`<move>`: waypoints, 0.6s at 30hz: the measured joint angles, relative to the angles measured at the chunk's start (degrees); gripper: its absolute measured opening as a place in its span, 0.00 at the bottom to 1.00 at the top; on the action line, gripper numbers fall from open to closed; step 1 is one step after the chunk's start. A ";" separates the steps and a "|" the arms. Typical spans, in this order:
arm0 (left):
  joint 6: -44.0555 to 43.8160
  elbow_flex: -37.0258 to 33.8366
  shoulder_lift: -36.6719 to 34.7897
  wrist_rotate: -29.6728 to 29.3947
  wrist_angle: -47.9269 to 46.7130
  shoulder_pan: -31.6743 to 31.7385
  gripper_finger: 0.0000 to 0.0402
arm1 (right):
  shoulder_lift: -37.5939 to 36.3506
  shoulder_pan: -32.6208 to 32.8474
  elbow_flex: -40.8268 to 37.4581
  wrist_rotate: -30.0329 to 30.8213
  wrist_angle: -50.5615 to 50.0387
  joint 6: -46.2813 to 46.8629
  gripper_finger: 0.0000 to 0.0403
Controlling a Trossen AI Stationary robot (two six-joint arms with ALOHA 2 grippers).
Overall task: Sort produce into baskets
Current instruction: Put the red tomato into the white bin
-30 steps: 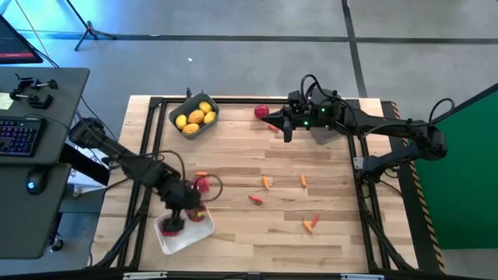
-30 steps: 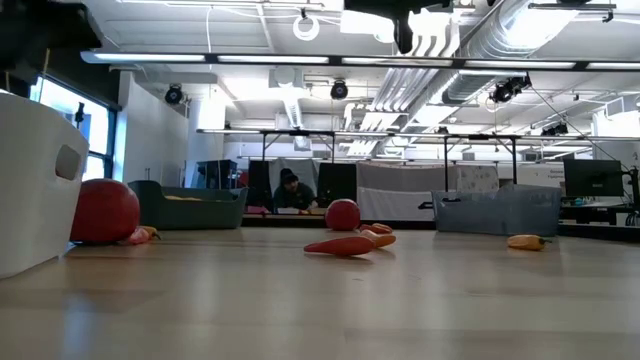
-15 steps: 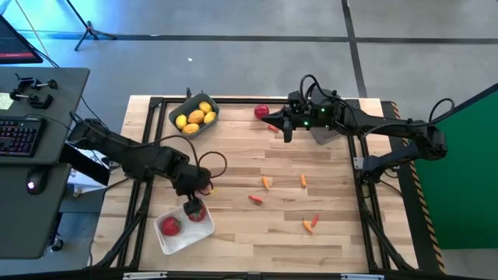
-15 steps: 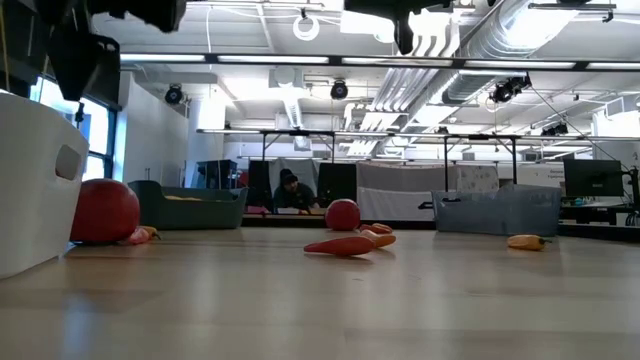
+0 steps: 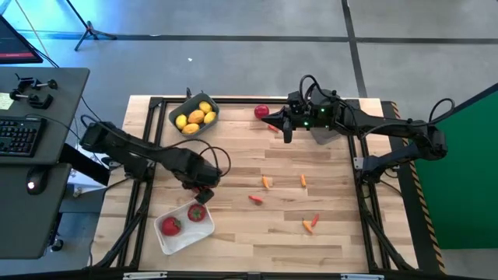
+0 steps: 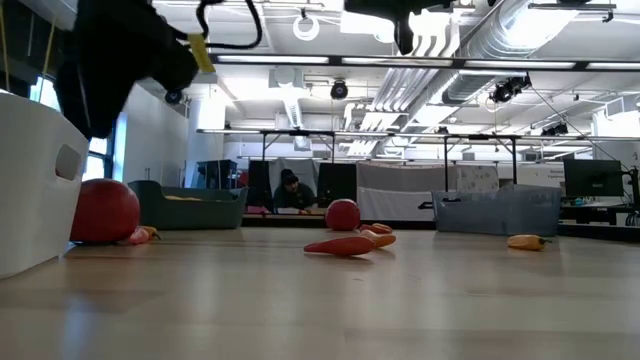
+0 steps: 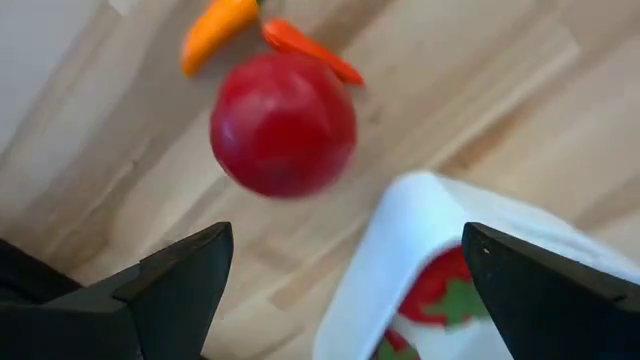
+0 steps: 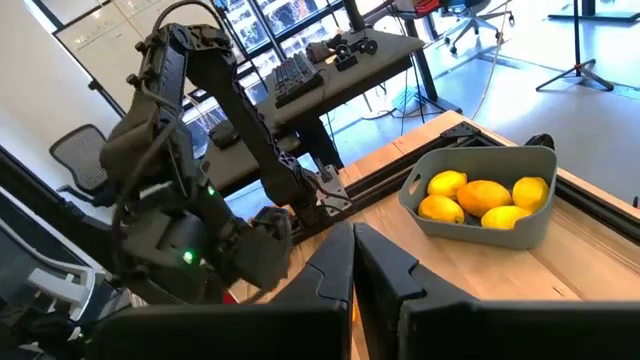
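Left gripper point(image 7: 347, 240) hangs with jaws wide and nothing in them. It sits above the round red toy fruit point(image 7: 283, 125) lying on the wooden table point(image 5: 327, 210), just beside the white rounded plastic bin point(image 7: 400, 230).

Right gripper point(image 5: 286, 132) is pinched closed on nothing, parked at the far edge.

Risks as I see them:
- The fruit is a ball, so an off-centre pinch probably squirts it out and it rolls.
- The bin wall is close, so a finger coming down there may clip the rim and shove or tip the bin.
- A small orange pepper piece point(image 7: 218, 25) and a thin red pepper piece point(image 7: 310, 48) lie right against the fruit. A sloppy close could drag one along into the wrong bin.
- My right arm lies over the grey translucent plastic bin point(image 6: 480, 215), so drops there are likely blocked until it moves.

Counts:
- Bins: three. They are the white one, the blue-grey plastic bin point(image 5: 173, 116) and the translucent one.
- Red fruits: four. Two are in the white bin point(image 5: 170, 225) point(image 5: 197, 213), one is below my left fingers, and one point(image 5: 261, 112) is loose near the right gripper.
- Yellow lemon-like fruits point(image 8: 485, 195): five by my count, all in the blue-grey bin.
- Pepper pieces: five loose mid-table point(image 5: 267, 183) point(image 5: 303, 180) point(image 5: 255, 199) point(image 5: 315, 219) point(image 5: 308, 227), plus the two by the fruit, so seven.
- There may be one more by the right gripper, but I can't confirm it.
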 joint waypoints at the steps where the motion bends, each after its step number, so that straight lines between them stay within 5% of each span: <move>1: 0.00 0.00 0.60 -0.53 0.20 0.25 0.94 | 0.00 -0.02 0.00 -0.05 0.00 0.00 0.00; 18: -0.94 -8.74 3.98 -0.77 11.12 3.30 0.94 | 0.00 -0.02 0.00 -0.45 -0.61 0.02 0.00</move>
